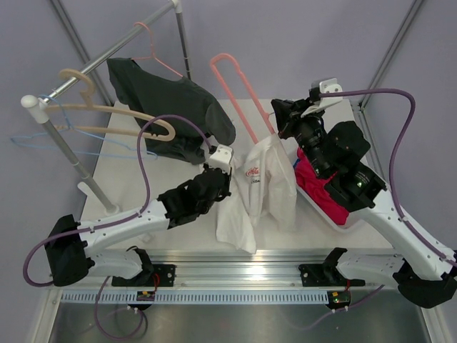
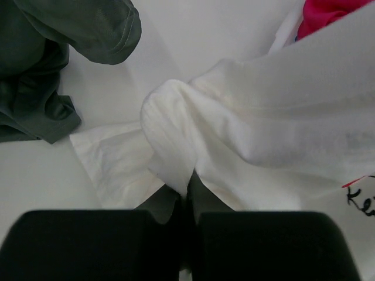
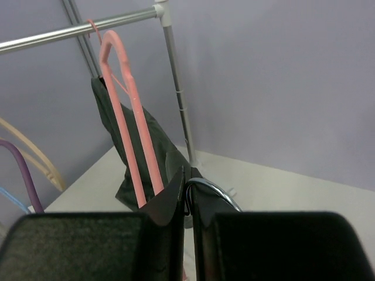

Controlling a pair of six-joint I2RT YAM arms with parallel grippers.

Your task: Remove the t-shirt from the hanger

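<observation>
Top external view, starting at the left: a garment rack (image 1: 107,53) carries beige wooden hangers (image 1: 114,121) and a dark grey t-shirt (image 1: 171,100), whose lower part slumps onto the table (image 1: 114,164). Just right of it, the left arm (image 1: 121,225) reaches in toward the middle. In the left wrist view, the left gripper (image 2: 187,190) has its fingers pressed together on a bunched fold of the white garment (image 1: 268,186). The white garment hangs in the centre with its red print facing left, its lower part spread on the table near the front edge. The hanger (image 1: 223,56) rises from its top, tilted up and to the left. The right wrist view shows the right gripper (image 3: 187,193) with its fingers almost together, clamped on the hanger's metal hook. Farther right, a magenta cloth (image 1: 318,189) lies beneath the right arm (image 1: 400,214).
</observation>
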